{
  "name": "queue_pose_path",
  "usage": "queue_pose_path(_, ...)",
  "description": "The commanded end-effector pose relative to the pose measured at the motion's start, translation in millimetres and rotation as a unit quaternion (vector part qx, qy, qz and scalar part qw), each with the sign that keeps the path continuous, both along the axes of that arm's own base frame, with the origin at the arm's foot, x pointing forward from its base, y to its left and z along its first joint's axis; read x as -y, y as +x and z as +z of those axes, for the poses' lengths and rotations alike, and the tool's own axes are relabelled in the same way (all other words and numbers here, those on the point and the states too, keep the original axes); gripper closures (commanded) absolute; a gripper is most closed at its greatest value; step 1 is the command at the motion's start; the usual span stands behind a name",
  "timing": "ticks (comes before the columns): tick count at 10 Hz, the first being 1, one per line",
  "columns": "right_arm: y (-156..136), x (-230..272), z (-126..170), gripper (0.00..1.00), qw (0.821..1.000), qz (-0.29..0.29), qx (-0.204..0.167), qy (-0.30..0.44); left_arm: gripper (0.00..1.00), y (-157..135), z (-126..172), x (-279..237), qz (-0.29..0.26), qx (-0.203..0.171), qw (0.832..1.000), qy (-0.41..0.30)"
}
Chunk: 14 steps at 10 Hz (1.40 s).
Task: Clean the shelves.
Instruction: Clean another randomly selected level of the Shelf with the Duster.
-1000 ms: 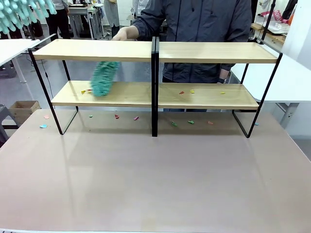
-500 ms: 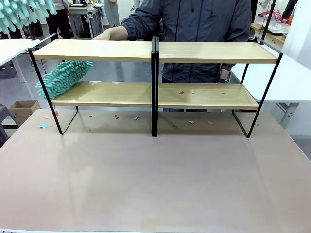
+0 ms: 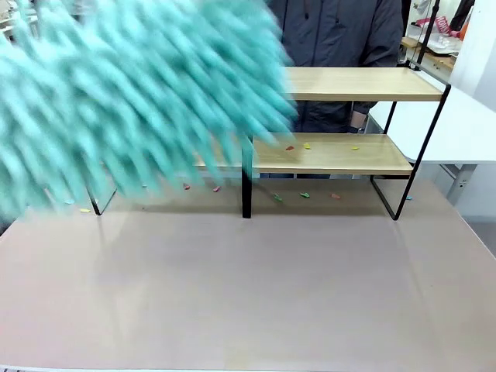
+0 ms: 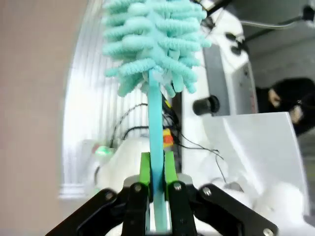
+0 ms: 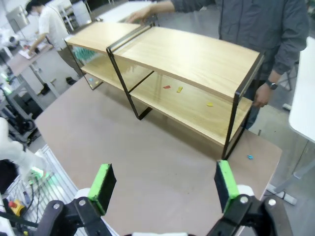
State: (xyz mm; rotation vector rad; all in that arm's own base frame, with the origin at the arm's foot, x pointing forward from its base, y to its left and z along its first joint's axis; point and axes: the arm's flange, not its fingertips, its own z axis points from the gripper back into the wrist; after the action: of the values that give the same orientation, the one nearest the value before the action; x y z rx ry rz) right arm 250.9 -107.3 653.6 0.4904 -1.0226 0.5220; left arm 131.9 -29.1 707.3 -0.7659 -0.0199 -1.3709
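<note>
Right wrist view: coloured scraps lie on the lower board of the shelves, the right gripper gapes wide and empty; left wrist view: the left gripper clamps the handle of a teal duster.

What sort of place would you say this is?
Most likely a robotics lab: the left gripper holds a duster, the shelves stand on a work table, and another person works at a bench behind.
</note>
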Motion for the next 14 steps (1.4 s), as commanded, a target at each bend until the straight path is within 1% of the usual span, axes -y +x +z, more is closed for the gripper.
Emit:
queue_pose_path(1,0.7,0.2,1.2,0.00,1.000,0.004,0.002,0.003,0.88,14.0,-9.1,62.5,0.007,0.001,0.999,0.031)
queue_pose_path(2,0.7,0.2,1.2,0.00,1.000,0.004,0.002,0.003,0.88,22.6,-20.7,96.8,0.047,0.009,0.998,0.044)
queue_pose_path(3,0.7,0.2,1.2,0.00,1.000,0.004,0.002,0.003,0.88,41.3,-31.3,112.0,0.061,-0.024,0.997,0.044)
queue_pose_path(4,0.7,0.2,1.2,0.00,1.000,0.004,0.002,0.003,0.88,62.5,-43.2,114.8,0.096,-0.041,0.993,0.057)
queue_pose_path(5,0.7,0.2,1.2,0.00,1.000,0.004,0.002,0.003,0.88,69.8,-47.3,107.8,0.094,-0.102,0.987,0.081)
queue_pose_path(6,0.7,0.2,1.2,0.00,1.000,0.004,0.002,0.003,0.88,50.1,-43.0,119.3,0.056,-0.012,0.996,0.064)
queue_pose_path(8,0.7,0.2,1.2,0.00,1.000,0.004,0.002,0.003,0.88,50.1,-43.0,119.3,0.056,-0.012,0.996,0.064)
queue_pose_path(9,0.7,0.2,1.2,0.00,1.000,0.004,0.002,0.003,0.88,69.5,-52.2,120.5,0.074,-0.041,0.993,0.077)
queue_pose_path(10,0.7,0.2,1.2,0.00,1.000,0.004,0.002,0.003,0.88,83.9,-66.8,157.7,0.110,-0.055,0.989,0.083)
queue_pose_path(11,0.7,0.2,1.2,0.00,1.000,0.004,0.002,0.003,0.88,96.0,-80.2,187.7,0.147,-0.055,0.985,0.078)
queue_pose_path(12,0.7,0.2,1.2,0.00,1.000,0.004,0.002,0.003,0.88,103.9,-94.2,215.3,0.188,-0.065,0.978,0.067)
queue_pose_path(13,0.7,0.2,1.2,0.00,1.000,0.004,0.002,0.003,1.00,110.4,-110.9,243.1,0.230,-0.079,0.965,0.096)
queue_pose_path(14,0.7,0.2,1.2,0.00,1.000,0.004,0.002,0.003,1.00,112.4,-137.6,277.2,0.274,-0.113,0.946,0.131)
